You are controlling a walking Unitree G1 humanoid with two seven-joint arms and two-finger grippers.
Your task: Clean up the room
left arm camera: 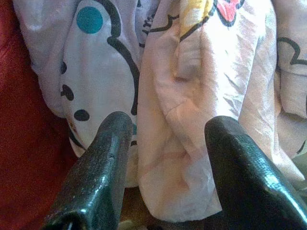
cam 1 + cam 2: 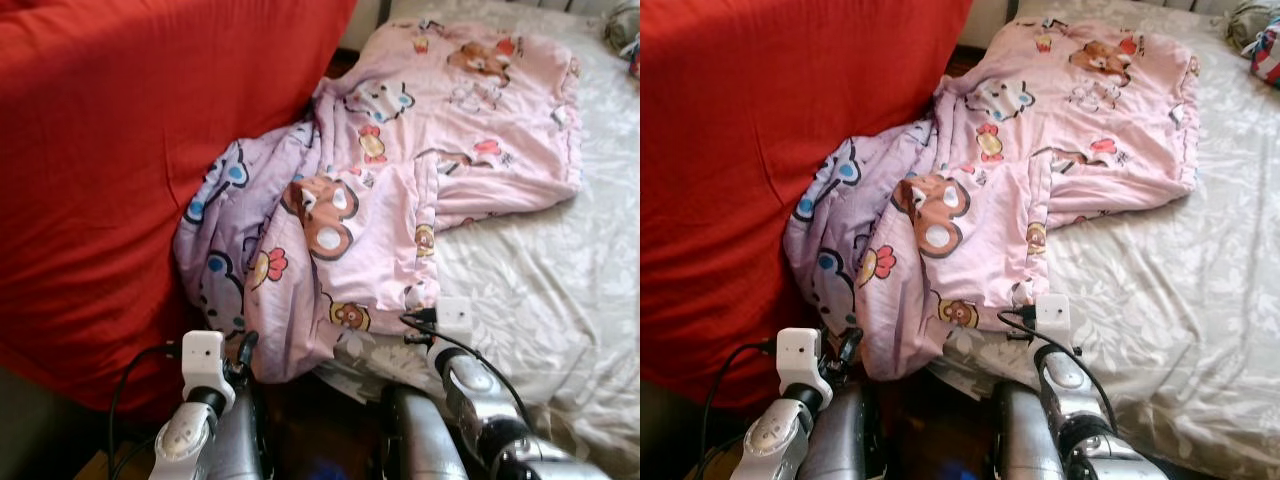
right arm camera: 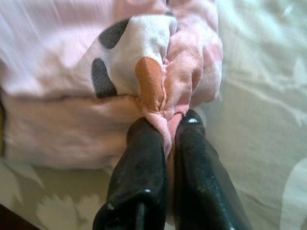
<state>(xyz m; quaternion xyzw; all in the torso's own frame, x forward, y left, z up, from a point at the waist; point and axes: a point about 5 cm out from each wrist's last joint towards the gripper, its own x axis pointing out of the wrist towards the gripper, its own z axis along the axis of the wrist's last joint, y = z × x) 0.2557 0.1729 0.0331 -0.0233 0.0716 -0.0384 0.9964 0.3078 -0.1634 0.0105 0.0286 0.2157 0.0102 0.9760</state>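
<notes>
- Right claw [image 3: 165, 129] has its 2 black fingers [image 3: 139, 177] pressed together on a bunched fold of the pink cartoon-print blanket [image 2: 400, 180], at the blanket's near edge.
- Beyond this claw, the blanket spreads flat across the bed [image 2: 560, 300], which is covered with a pale floral sheet [image 2: 1180, 310]; the sheet also lies just beside and under the pinched fold.
- Left claw [image 1: 163, 134] is spread, its fingers on either side of a hanging fold of the same blanket, with the fabric between them but not clamped.
- To the outer side of the left claw stands a large red cushion [image 2: 120, 170], against which the blanket's crumpled lilac end rests.
- Far beyond the right claw, a small heap of clothes [image 2: 1260, 40] lies at the bed's far corner.
</notes>
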